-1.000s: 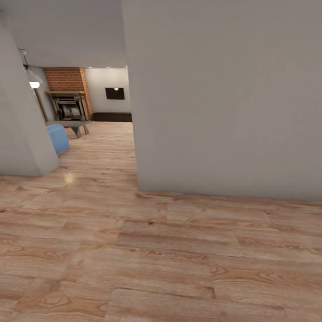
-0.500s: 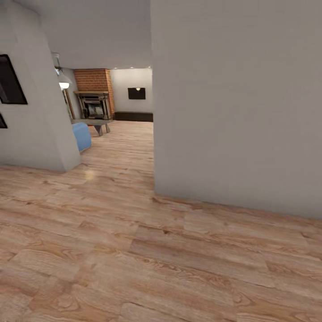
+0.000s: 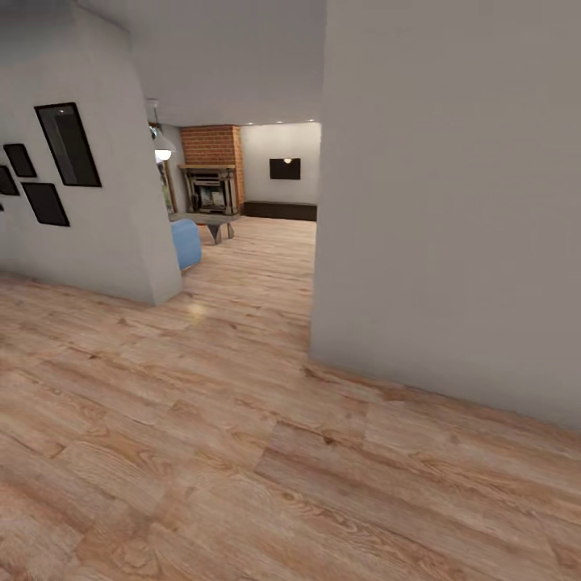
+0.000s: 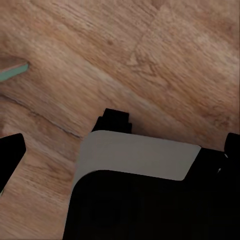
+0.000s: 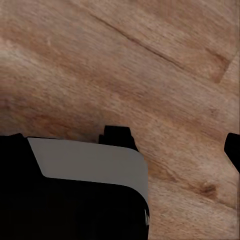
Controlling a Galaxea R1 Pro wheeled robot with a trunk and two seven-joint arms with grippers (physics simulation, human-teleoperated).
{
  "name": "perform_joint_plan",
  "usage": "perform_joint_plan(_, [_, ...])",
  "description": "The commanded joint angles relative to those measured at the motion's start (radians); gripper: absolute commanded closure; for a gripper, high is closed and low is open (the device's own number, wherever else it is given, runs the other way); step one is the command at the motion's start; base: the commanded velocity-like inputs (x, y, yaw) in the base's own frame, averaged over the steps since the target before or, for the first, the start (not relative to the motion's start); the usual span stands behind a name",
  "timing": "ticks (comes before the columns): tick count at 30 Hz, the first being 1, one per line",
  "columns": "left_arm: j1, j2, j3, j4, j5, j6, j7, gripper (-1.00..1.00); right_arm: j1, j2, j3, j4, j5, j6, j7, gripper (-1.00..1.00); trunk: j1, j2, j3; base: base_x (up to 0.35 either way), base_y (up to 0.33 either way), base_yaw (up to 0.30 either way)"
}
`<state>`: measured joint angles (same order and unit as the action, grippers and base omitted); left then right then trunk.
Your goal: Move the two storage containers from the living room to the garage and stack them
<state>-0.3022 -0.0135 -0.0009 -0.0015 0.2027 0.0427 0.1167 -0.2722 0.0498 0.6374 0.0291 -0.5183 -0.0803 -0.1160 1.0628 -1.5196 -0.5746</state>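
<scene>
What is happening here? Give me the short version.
Nothing is being handled right now. The robot is in a hallway on light wood-plank floor, facing a gap between two grey walls. Beyond it lies the living room, with a brick fireplace, a blue sofa and a pendant lamp. The left end effector and right end effector hang open over the planks.
</scene>
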Motion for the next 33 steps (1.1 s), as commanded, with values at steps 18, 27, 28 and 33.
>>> perform_joint_plan(18, [0.000, 0.000, -0.001, 0.000, 0.006, 0.003, 0.003, -1.00, -0.001, 0.001, 0.008, 0.003, -0.009, -0.006, -0.001, -1.00, 0.001, 0.000, -0.001, 0.322, 0.000, 0.273])
perform_joint_plan(27, [0.000, 0.000, -0.001, 0.000, 0.006, 0.003, 0.003, -1.00, -0.001, 0.001, 0.008, 0.003, -0.009, -0.006, -0.001, -1.00, 0.001, 0.000, -0.001, 0.322, 0.000, 0.273])
perform_joint_plan(28, [0.000, 0.000, -0.001, 0.000, 0.006, 0.003, 0.003, -1.00, -0.001, 0.001, 0.008, 0.003, -0.009, -0.006, -0.001, -1.00, 0.001, 0.000, -0.001, 0.322, 0.000, 0.273])
perform_joint_plan(33, [0.000, 0.000, -0.001, -0.001, 0.006, 0.003, 0.003, -1.00, -0.001, 0.001, 0.008, 0.003, -0.009, -0.006, -0.001, -1.00, 0.001, 0.000, -0.001, 0.322, 0.000, 0.273])
